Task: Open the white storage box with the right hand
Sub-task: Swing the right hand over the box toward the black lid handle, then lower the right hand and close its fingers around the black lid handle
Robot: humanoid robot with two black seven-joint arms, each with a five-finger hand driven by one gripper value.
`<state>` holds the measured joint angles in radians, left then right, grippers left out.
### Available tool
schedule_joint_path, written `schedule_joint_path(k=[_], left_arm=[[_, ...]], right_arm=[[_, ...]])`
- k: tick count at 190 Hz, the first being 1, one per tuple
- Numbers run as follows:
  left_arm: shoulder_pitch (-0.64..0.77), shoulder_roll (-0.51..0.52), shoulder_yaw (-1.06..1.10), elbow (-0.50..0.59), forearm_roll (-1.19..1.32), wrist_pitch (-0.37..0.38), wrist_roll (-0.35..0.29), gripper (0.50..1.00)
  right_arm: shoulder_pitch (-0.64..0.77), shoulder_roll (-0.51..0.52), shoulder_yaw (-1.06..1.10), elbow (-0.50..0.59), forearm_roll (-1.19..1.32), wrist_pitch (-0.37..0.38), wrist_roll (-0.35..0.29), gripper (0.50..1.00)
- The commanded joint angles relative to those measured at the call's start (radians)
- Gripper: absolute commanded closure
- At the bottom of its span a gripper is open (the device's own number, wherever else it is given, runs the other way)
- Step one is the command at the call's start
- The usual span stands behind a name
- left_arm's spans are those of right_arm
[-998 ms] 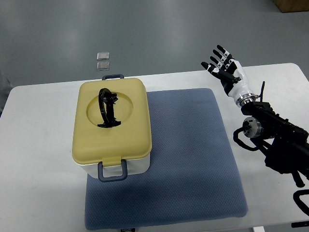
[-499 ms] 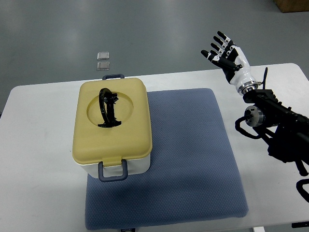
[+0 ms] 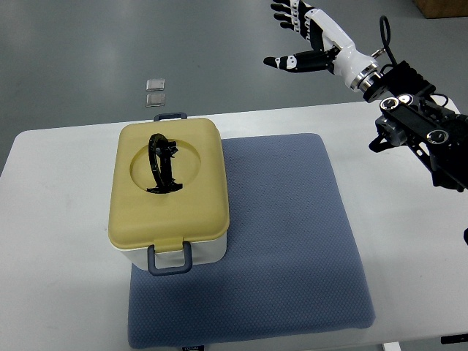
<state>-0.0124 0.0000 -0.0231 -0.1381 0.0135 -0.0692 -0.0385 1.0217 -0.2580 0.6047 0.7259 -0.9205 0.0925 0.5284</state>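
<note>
One white table (image 3: 58,219), blue mat (image 3: 285,241), grey floor (image 3: 88,51)

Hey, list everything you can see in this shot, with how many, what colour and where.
storage box: one, white body, on the left part of the mat, closed
lid: one, yellow, seated on the box
handle: one, black, lying in the round recess of the lid
latches: two, grey-blue, one at the near end of the box, one at the far end
mat: one, blue, on the table under the box
table: one, white, fills most of the view
small squares: two, grey, on the floor beyond the table
right robot hand: one, black and white, fingers spread, raised beyond the table's far right edge, clear of the box
</note>
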Motion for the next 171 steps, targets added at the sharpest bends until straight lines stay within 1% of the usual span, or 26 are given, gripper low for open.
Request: schedule_joint_path(k=[1,32,70,122,142,171], left_arm=[[0.000,0.000,0.000,0.000,0.000,0.000,0.000,0.500],[0.000,0.000,0.000,0.000,0.000,0.000,0.000,0.500],[0.000,0.000,0.000,0.000,0.000,0.000,-0.001,0.500],[0.000,0.000,0.000,0.000,0.000,-0.001,-0.001,0.500],[0.000,0.000,0.000,0.000,0.000,0.000,0.000,0.500],[0.000,0.000,0.000,0.000,0.000,0.000,0.000,0.500]], right_arm=[[0.086,-0.035,-0.083,0.041,-0.106,0.023,0.009,0.576],[0.201,-0.067,-0.195,0.141,-0.277,0.056,0.015,0.576],[0.342,-0.070,-0.312,0.221,-0.417,0.107,0.035,0.576],[0.495,-0.049,-0.454,0.311,-0.495,0.113,0.051,0.579],[0.544,-0.015,-0.507,0.331,-0.517,0.115,0.051,0.579],[0.575,0.052,-0.562,0.333,-0.564,0.119,0.050,0.579]])
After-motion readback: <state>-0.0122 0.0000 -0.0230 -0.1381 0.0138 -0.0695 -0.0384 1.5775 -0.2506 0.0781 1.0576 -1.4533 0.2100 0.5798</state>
